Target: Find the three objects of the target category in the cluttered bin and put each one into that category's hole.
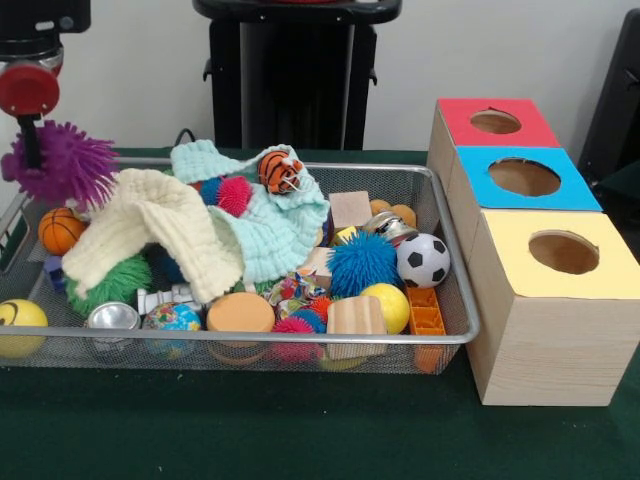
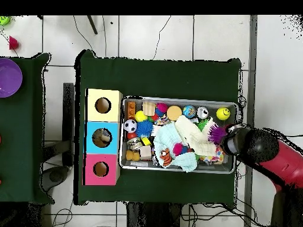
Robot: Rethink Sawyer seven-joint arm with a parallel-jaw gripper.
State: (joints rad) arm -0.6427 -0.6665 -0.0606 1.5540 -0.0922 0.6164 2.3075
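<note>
The wire mesh bin stands on the green table, full of toys; it also shows in the overhead view. My gripper hangs over the middle of the bin's left end, shut on a purple spiky ball that it holds above the rim. In the overhead view the purple ball sits just off the arm's black head. Three wooden boxes stand in a row right of the bin, with red, blue and yellow tops, each with a round hole.
The bin holds a cream cloth, a mint cloth, a tiger ball, a blue spiky ball, a soccer ball, a basketball, a yellow smiley ball and a green spiky ball. Something lies inside the blue box's hole.
</note>
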